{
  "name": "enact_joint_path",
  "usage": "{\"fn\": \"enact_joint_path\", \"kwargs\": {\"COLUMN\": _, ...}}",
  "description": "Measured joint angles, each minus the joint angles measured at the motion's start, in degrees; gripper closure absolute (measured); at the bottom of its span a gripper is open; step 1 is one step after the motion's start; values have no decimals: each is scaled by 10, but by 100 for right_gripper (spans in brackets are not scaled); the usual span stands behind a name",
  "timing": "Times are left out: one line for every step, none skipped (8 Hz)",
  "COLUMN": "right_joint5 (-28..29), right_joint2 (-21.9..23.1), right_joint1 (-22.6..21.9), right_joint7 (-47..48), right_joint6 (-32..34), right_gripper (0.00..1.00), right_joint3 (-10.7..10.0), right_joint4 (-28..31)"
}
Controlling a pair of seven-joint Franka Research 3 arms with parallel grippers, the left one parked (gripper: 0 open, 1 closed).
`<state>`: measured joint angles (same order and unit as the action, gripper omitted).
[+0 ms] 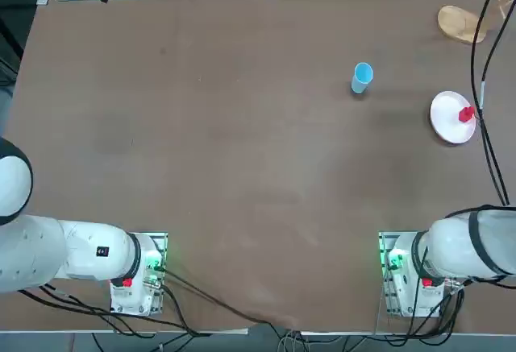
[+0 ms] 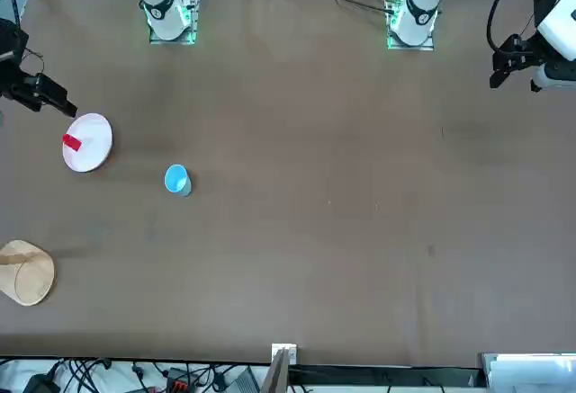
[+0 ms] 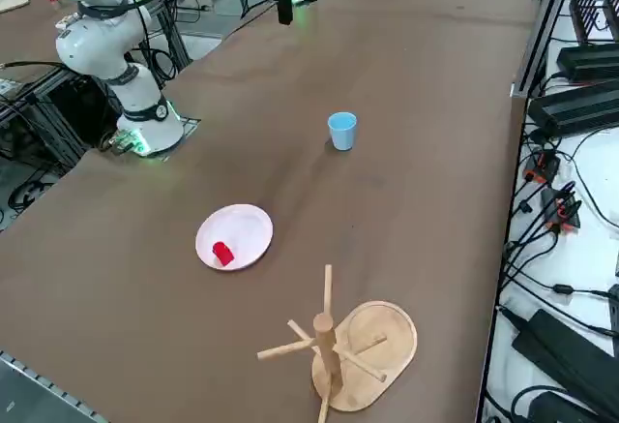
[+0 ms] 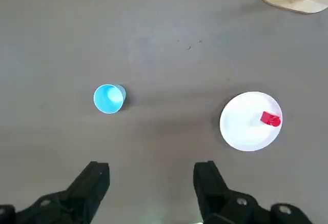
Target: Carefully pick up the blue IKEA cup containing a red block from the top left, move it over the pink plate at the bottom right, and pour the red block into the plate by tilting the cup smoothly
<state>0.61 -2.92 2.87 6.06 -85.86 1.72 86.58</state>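
The little light-blue cup point(image 3: 341, 132) stands upright on the table, smooth and slightly tapered — near the pale pink plate point(image 3: 234, 237), where the bright red block point(image 3: 222, 254) lies. The right gripper point(image 4: 151, 175) hovers, fingers spread wide.

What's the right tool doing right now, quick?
Right tool: open, fingers wide apart, holding nothing; the cup stands on the table beyond it.

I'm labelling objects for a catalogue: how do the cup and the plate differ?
The cup is blue, the plate very pale pink. The cup is tall and narrow, the plate wide and shallow. The cup looks empty; the plate bears the red block. Both are round.
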Motion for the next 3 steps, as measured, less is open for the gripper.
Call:
{"fn": "enact_joint_path", "kwargs": {"right_joint5": -1, "right_joint2": 0, "right_joint1": 0, "right_joint7": 0, "right_joint6": 1, "right_gripper": 0, "right_joint3": 0, "right_joint4": 0}}
{"fn": "enact_joint_path", "kwargs": {"right_joint5": -1, "right_joint2": 0, "right_joint1": 0, "right_joint7": 0, "right_joint6": 1, "right_gripper": 0, "right_joint3": 0, "right_joint4": 0}}
{"fn": "enact_joint_path", "kwargs": {"right_joint5": -1, "right_joint2": 0, "right_joint1": 0, "right_joint7": 0, "right_joint6": 1, "right_gripper": 0, "right_joint3": 0, "right_joint4": 0}}
